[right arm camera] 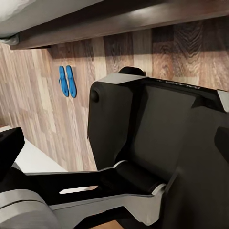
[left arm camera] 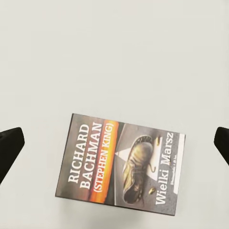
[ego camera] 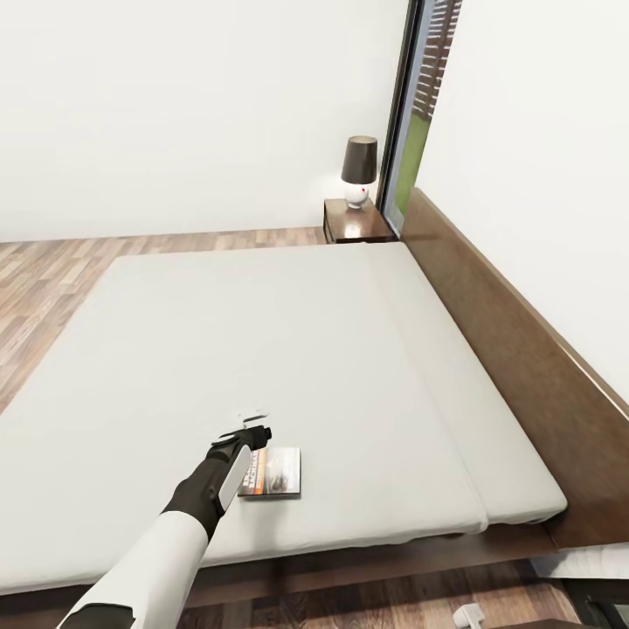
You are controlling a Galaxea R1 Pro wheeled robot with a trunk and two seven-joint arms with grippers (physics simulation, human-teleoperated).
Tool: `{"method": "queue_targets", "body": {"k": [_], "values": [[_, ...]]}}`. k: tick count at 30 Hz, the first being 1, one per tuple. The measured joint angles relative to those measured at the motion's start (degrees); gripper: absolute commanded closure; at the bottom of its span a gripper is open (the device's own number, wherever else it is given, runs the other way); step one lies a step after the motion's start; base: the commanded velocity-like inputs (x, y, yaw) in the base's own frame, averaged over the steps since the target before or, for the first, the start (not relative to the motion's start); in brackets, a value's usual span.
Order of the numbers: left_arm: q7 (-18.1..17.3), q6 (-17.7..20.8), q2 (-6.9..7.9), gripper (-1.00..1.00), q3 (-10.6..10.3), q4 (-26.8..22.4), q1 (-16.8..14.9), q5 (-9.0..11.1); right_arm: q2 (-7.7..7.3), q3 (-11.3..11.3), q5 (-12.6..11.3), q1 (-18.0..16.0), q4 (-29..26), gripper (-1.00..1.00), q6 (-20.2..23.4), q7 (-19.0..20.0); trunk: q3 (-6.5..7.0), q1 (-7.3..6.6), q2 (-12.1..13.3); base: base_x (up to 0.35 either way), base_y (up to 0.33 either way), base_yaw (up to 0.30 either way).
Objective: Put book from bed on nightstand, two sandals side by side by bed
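The book [ego camera: 271, 473] lies flat on the bed [ego camera: 288, 349] near its side edge closest to me, just beside and under the left gripper [ego camera: 253, 430], whose fingers [left arm camera: 10, 145] are spread wide apart on either side of the cover, not touching it. The two sandals [right arm camera: 67, 81] lie side by side on the floor [right arm camera: 43, 95] beside the bed frame; whether the right gripper is spread or clenched I cannot tell.

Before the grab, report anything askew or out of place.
The book lies flat on the bed, turned askew to the open left gripper. The sandals lie side by side on the floor. Nothing spilled or damaged.
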Motion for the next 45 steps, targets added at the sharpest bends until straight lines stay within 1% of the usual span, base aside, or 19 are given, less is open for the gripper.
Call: {"method": "queue_targets", "body": {"k": [45], "values": [[-0.08, 0.0, 0.0, -1.0, -0.03, 0.0, 0.04, 0.0, 0.0, 0.0, -0.05, 0.0, 0.0, -1.0, -0.03, 0.19, -8.1, 9.9, -18.08, 0.0, 0.0, 0.0]]}}
